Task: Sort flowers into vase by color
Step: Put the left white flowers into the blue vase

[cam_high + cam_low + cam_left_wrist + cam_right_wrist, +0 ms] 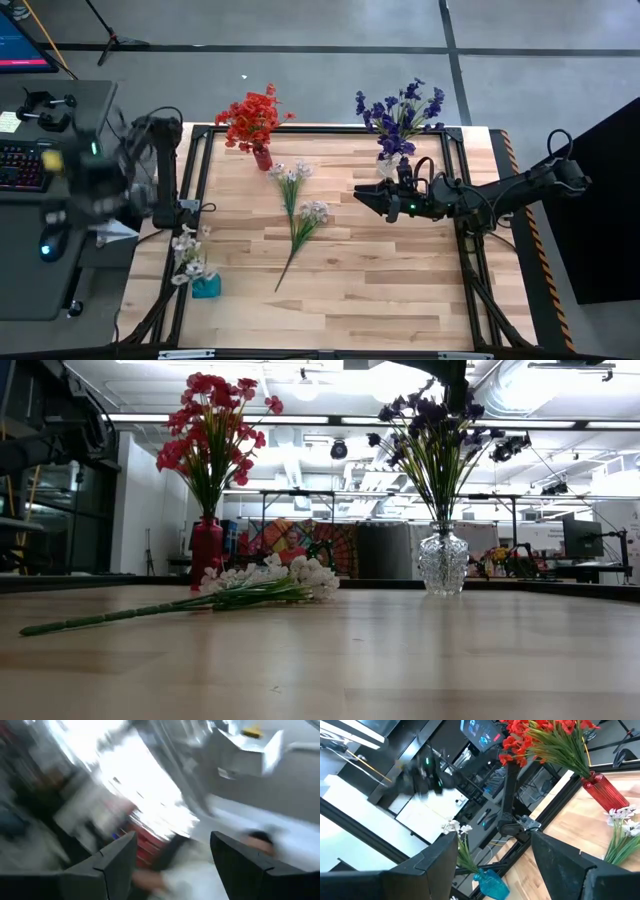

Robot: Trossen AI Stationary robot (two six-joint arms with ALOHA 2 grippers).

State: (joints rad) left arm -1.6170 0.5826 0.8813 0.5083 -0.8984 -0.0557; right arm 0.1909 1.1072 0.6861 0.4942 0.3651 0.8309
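Observation:
Two white sprigs (300, 205) lie flat on the wooden table near its middle, blossoms toward the far edge, also seen in the low view (262, 584). Red flowers (252, 118) stand in a red vase (262, 157) at the far edge. Purple flowers (400, 112) stand in a clear glass vase (442, 560). More white blossoms (188, 250) stand in a blue vase (206, 287) at the near left. My right gripper (362, 197) hovers open and empty above the table, next to the clear vase. My left gripper (172, 837) is open and empty, off the table's left side.
A black metal frame (330, 128) runs round the table top. A desk with a keyboard (22, 165) stands to the left of the table. Bare wood (380, 290) spreads over the table's near half.

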